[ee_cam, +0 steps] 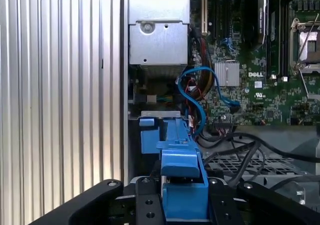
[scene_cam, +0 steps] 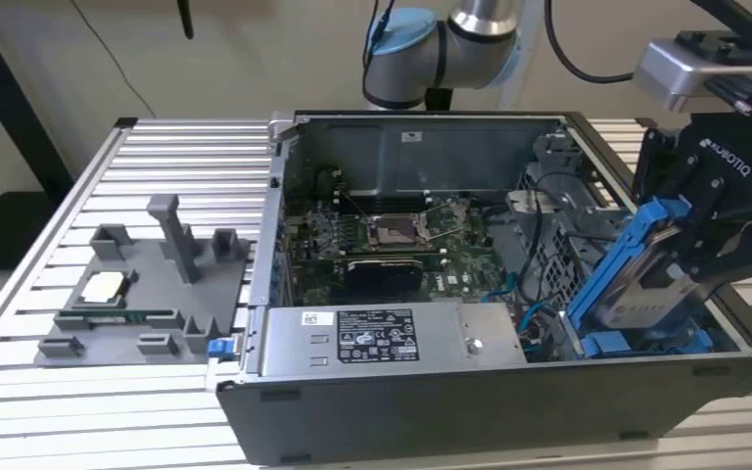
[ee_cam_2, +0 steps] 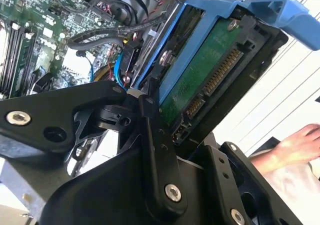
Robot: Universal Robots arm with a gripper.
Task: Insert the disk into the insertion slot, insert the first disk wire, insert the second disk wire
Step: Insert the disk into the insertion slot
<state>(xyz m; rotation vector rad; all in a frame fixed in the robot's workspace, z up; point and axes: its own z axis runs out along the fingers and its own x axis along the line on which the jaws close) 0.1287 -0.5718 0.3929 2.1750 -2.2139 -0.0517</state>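
The gripper [scene_cam: 705,240] holds the disk [scene_cam: 650,302] tilted, jaws pinching its blue carrier [ee_cam: 182,185] from both sides. The disk's low end is over the insertion slot [scene_cam: 637,345], clear of the case wall [scene_cam: 748,338] at the exterior view's right. A blue cable [ee_cam: 200,85] and black wires [ee_cam: 248,152] crowd the slot's inner side, with the power-supply box [scene_cam: 390,335] near. A person's hand [ee_cam_2: 295,145] lies outside the case.

arm [scene_cam: 465,39]: joints high at the rear, wrist over at the exterior view's right | gripper [scene_cam: 697,250]: black, aimed downward, tilted | jaws: clamped on the disk [scene_cam: 640,294], black fingers [ee_cam: 145,205] flanking its blue edge in the first wrist view
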